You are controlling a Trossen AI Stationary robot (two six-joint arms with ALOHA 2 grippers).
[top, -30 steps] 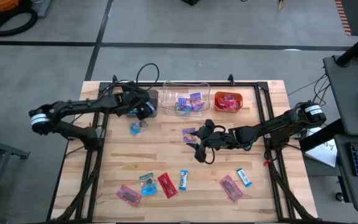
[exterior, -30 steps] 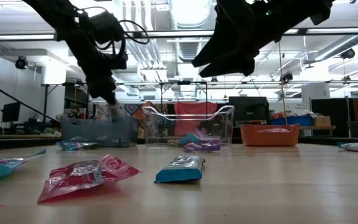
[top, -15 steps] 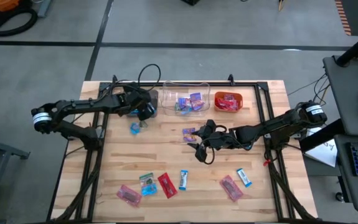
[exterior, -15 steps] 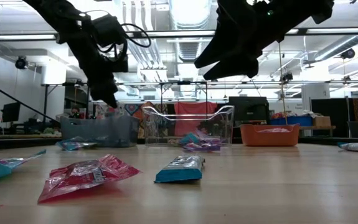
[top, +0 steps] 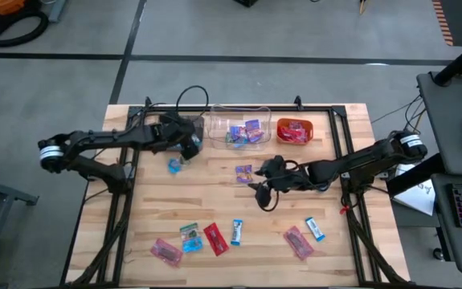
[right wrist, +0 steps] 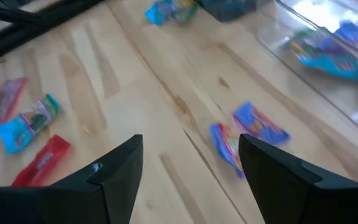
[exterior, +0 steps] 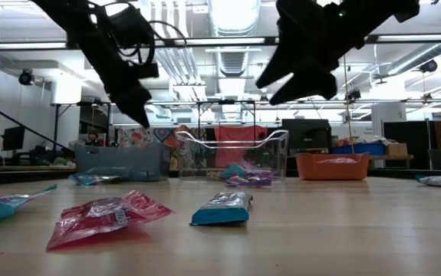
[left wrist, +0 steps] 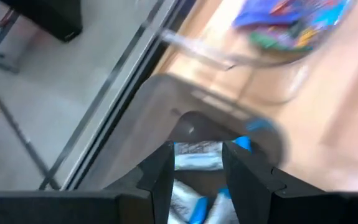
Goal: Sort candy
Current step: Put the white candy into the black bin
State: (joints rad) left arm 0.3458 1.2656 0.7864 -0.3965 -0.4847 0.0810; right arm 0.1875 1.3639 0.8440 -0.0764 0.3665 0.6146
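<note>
high view: the left gripper (top: 189,143) hangs over the dark bin (top: 184,133) at the table's far left, a sensible spot for dropping blue-and-white sweets. the right gripper (top: 256,186) hovers mid-table just right of a purple candy (top: 243,172), probably its next pick. the clear bin (top: 239,126) holds purple ones and the orange bin (top: 294,130) red ones, so each colour has its home. unsorted candy lies along the near edge, including a red one (top: 214,238) and a blue-and-white one (top: 236,231).

low view: both arms hang above the board, touching nothing; a red wrapper (exterior: 105,217) lies nearest.

left wrist view: its fingers (left wrist: 157,180) stand a little apart, gripping nothing, with blue-and-white sweets (left wrist: 197,155) lying in the bin below them.

right wrist view: its fingers (right wrist: 116,171) are spread wide and empty, aimed at the purple sweet (right wrist: 247,134) on the wood.
</note>
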